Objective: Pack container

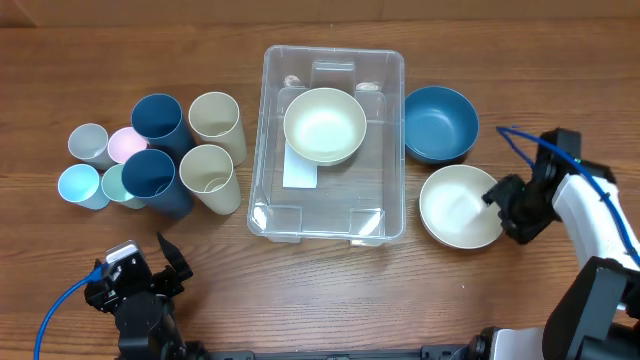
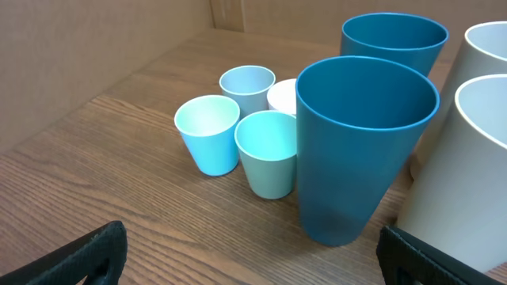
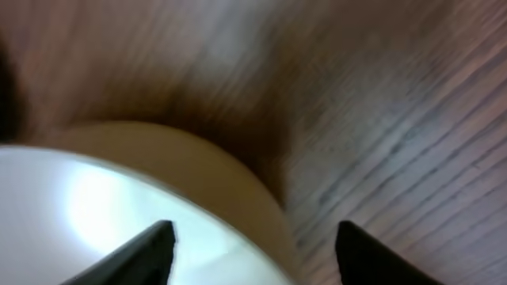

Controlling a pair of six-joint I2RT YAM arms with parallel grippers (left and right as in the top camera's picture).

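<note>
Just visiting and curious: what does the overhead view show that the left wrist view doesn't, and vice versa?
Only overhead: the large clear plastic rectangular container holding a cream round bowl, a dark blue round bowl and a second cream bowl beside it, and the right tool at that bowl's edge. Only left wrist: side-on close-ups of the cups. Both: the wooden table, a brown wall behind it, the open left tool, and those cups, including a tall dark blue plastic cup and a small light blue cup.

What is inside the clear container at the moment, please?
One cream bowl sits inside the container, partly over the white label on its base. The base under the bowl is hidden.
</note>
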